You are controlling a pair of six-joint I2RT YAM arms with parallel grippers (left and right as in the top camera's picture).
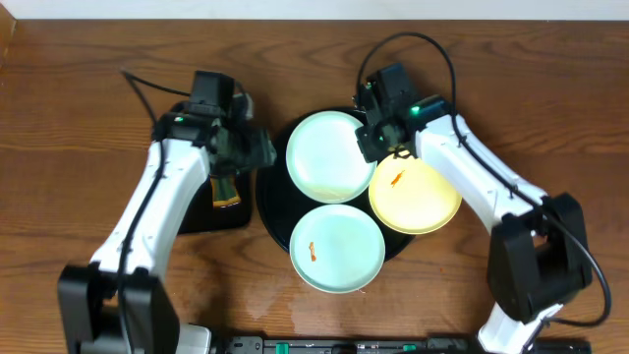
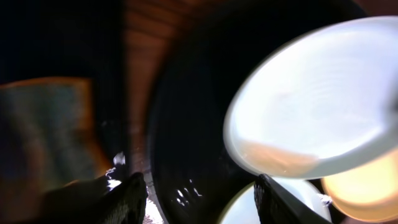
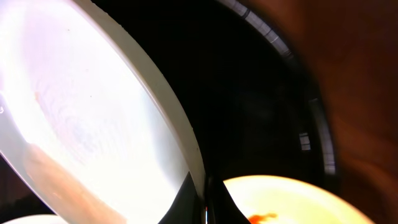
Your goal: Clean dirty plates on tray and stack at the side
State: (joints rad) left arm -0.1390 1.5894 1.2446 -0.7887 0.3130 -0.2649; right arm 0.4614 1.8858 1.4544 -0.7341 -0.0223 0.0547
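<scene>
Two plates lie on the round black tray (image 1: pixel 270 202), and a third is held tilted above it. The upper mint plate (image 1: pixel 329 155) looks free of smears, and my right gripper (image 1: pixel 378 147) is shut on its right rim. In the right wrist view the fingertips (image 3: pixel 205 193) pinch that rim (image 3: pixel 180 130), with the yellow plate (image 3: pixel 292 199) and its orange smear just beyond. The lower mint plate (image 1: pixel 337 248) also bears an orange smear. My left gripper (image 1: pixel 257 147) hangs open over the tray's left rim with nothing between its fingers (image 2: pixel 199 186). From there the held plate (image 2: pixel 317 106) appears tilted above the tray (image 2: pixel 193 124).
A smaller rectangular black tray (image 1: pixel 197 216) lies left of the round one, with a brown-green sponge (image 1: pixel 226 189) on it under my left arm. Brown wood tabletop (image 1: pixel 79 118) stretches to the far left and right.
</scene>
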